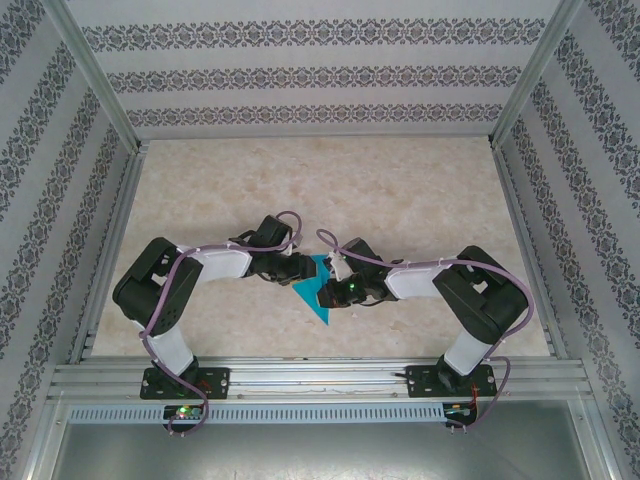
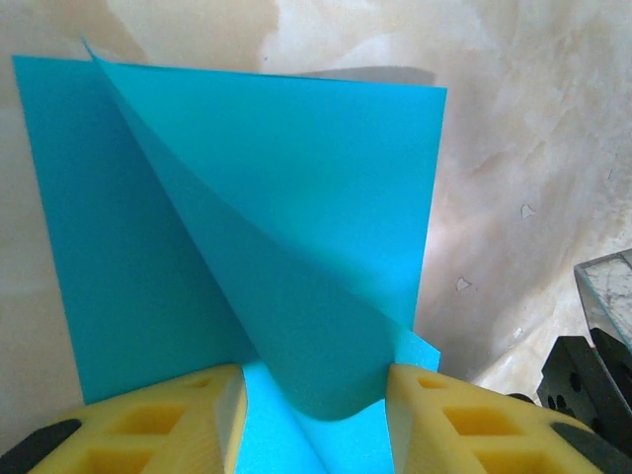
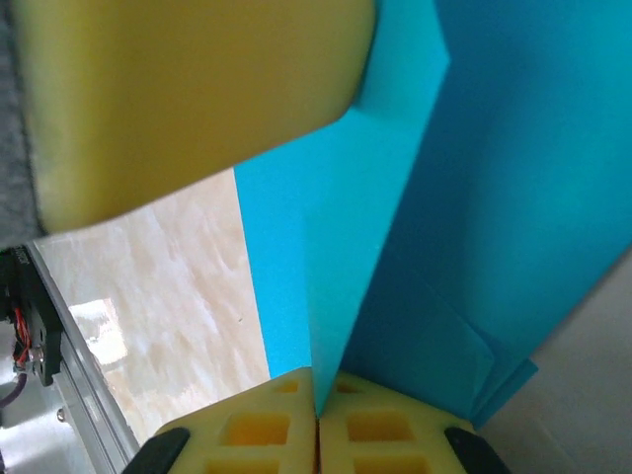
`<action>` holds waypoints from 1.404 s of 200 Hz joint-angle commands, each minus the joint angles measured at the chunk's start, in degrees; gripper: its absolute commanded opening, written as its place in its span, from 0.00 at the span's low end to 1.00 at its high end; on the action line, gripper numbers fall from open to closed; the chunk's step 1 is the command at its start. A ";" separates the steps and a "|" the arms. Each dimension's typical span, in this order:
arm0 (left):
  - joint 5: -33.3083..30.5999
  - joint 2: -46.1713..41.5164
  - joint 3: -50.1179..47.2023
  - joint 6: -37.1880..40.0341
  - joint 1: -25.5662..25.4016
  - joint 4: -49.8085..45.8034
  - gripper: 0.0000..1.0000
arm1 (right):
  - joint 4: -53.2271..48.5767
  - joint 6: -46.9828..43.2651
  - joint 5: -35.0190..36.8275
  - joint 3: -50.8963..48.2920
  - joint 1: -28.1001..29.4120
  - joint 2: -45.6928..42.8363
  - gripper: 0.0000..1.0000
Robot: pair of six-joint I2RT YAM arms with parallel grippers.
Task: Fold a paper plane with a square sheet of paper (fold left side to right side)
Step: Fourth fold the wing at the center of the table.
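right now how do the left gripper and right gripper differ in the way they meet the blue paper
The left gripper has its jaws apart, with a curled flap of the square sheet of paper sitting in the gap. The right gripper has its jaws pressed together, pinching a fold of that paper. In the top view the left gripper reaches the paper from the left, the right gripper from the right. Both are at the same teal sheet.
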 commanded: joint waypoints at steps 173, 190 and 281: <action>-5.25 1.91 -1.44 1.68 -0.75 -4.97 0.43 | 2.75 3.39 -1.78 -0.02 -2.40 -2.63 0.42; -5.37 1.81 -1.58 1.64 -0.75 -4.97 0.44 | 3.05 3.72 -1.23 0.88 -1.78 -1.10 0.41; -5.62 1.68 -1.67 1.63 -0.75 -4.97 0.44 | 4.13 3.84 -0.58 3.62 -0.15 4.46 0.35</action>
